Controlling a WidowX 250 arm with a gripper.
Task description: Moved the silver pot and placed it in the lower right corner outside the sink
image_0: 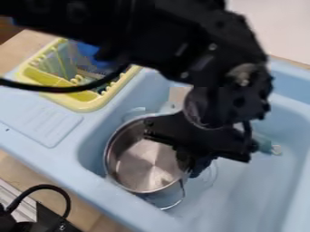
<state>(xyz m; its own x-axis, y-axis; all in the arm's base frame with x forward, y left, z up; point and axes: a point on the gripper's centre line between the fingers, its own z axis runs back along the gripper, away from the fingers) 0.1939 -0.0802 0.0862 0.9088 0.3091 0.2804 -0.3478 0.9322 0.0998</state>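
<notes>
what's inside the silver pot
The silver pot shows a shiny bottom and inner wall, with nothing lying on the visible part. The gripper covers its upper right, so that's hidden.

Light wooden desk [25, 45], and it's the blue sink unit [54, 164] taking up the ground!
Wood grain shows at the upper left, and here it is again along the near side at the lower left, with a thin strip behind the unit's far rim; the sink unit sits right on top, slanting across, ridged drainboard on the left, deep basin to the right; and down in the lower left corner, a pale grooved strip [7, 190] with a black cable [45, 186] looping by it.
</notes>
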